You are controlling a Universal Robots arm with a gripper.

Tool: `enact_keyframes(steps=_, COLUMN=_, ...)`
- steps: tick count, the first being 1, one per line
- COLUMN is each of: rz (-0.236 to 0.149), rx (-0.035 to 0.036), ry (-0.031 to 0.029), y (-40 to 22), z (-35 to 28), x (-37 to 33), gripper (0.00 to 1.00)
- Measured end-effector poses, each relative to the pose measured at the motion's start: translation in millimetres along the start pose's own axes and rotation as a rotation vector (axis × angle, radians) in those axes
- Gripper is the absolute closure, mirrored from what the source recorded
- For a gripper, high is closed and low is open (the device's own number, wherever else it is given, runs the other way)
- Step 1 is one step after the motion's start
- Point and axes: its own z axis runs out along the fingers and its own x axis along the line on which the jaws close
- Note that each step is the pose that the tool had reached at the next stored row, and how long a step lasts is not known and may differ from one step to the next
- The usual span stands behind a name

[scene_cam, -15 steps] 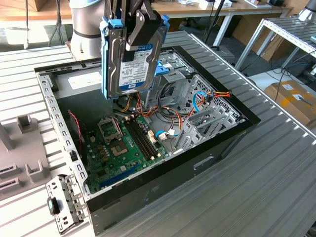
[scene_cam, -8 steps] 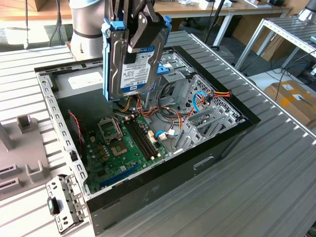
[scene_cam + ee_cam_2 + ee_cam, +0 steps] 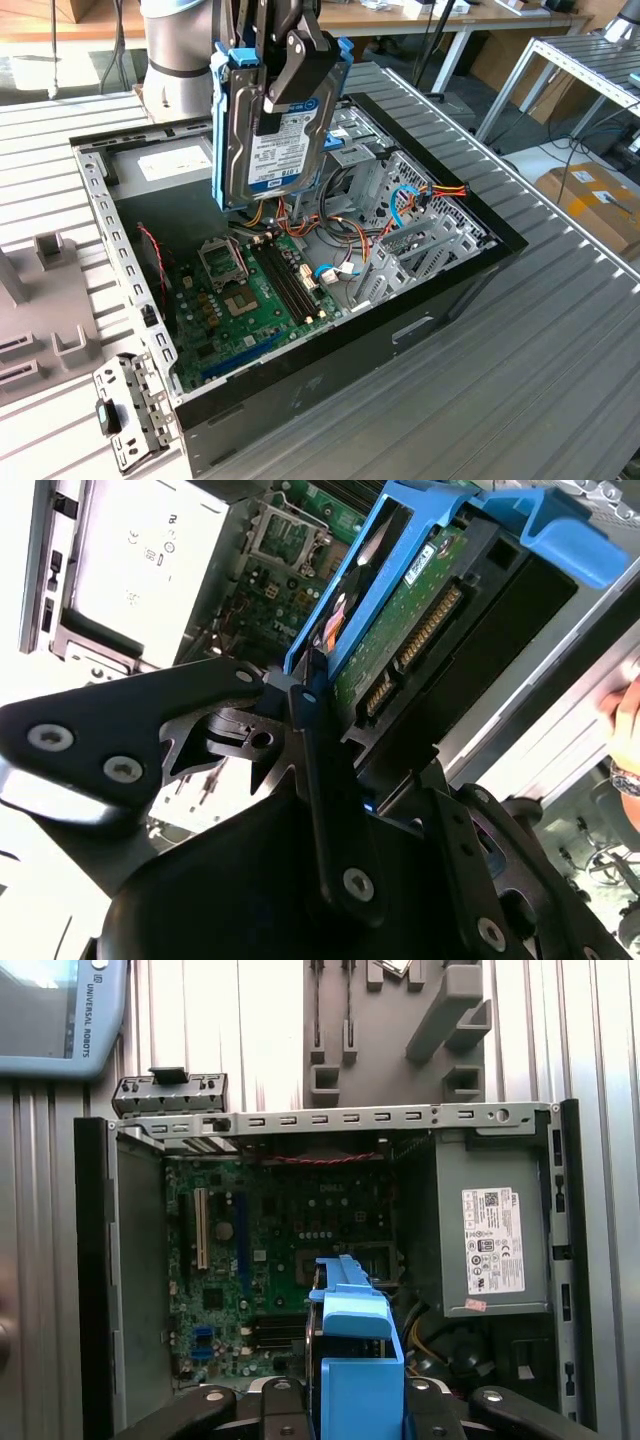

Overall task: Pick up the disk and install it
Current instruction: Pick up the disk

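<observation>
The disk is a silver-grey hard drive with a white and blue label and blue side rails. It hangs upright above the open computer case, over the motherboard and beside the metal drive cage. My gripper is shut on the disk from above, one black finger lying across the label. In the second wrist view the disk's green circuit board and blue rail sit between the black fingers. The first wrist view shows the blue rail over the case interior.
A grey power-supply box fills one corner of the case. Loose coloured cables lie near the drive cage. A grey fixture and a detached metal bracket rest on the ribbed table at the exterior view's left. A teach pendant lies beyond the case.
</observation>
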Motion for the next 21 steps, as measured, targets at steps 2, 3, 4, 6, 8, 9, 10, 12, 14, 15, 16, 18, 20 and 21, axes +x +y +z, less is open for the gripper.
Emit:
enact_keyframes(steps=2, rz=0.0, rx=0.0, ry=0.0, y=-0.1, z=0.0, x=1.4, gripper=0.64)
enact_keyframes(steps=3, rz=0.0, rx=0.0, ry=0.0, y=-0.2, z=0.0, x=2.1, gripper=0.64)
enact_keyframes(steps=4, rz=0.0, rx=0.0, ry=0.0, y=-0.2, z=0.0, x=2.8, gripper=0.64)
enact_keyframes(steps=6, rz=0.0, rx=0.0, ry=0.0001, y=-0.5, z=0.0, x=5.2, gripper=0.64)
enact_keyframes(steps=8, rz=0.0, rx=0.0, ry=0.0, y=-0.6, z=0.1, x=6.7, gripper=0.64)
enact_keyframes(steps=9, rz=0.0, rx=0.0, ry=0.0, y=-0.7, z=0.1, x=7.4, gripper=0.64)
enact_keyframes(steps=10, rz=0.0, rx=0.0, ry=0.0001, y=-0.7, z=0.1, x=7.9, gripper=0.64)
enact_keyframes(steps=12, rz=0.0, rx=0.0, ry=-0.0001, y=-0.9, z=0.2, x=9.1, gripper=0.64)
enact_keyframes(steps=14, rz=0.0, rx=0.0, ry=0.0, y=-1.0, z=0.1, x=10.2, gripper=0.64)
enact_keyframes(steps=15, rz=0.0, rx=0.0, ry=0.0001, y=-1.0, z=0.1, x=10.8, gripper=0.64)
enact_keyframes(steps=16, rz=0.0, rx=0.0, ry=0.0, y=-1.1, z=0.2, x=11.5, gripper=0.64)
enact_keyframes(steps=18, rz=0.0, rx=0.0, ry=0.0, y=-1.2, z=0.2, x=13.0, gripper=0.64)
enact_keyframes(steps=20, rz=0.0, rx=0.0, ry=0.0, y=-1.3, z=0.2, x=14.3, gripper=0.64)
enact_keyframes(steps=21, rz=0.0, rx=0.0, ry=0.0, y=-1.4, z=0.2, x=15.0, gripper=0.64)
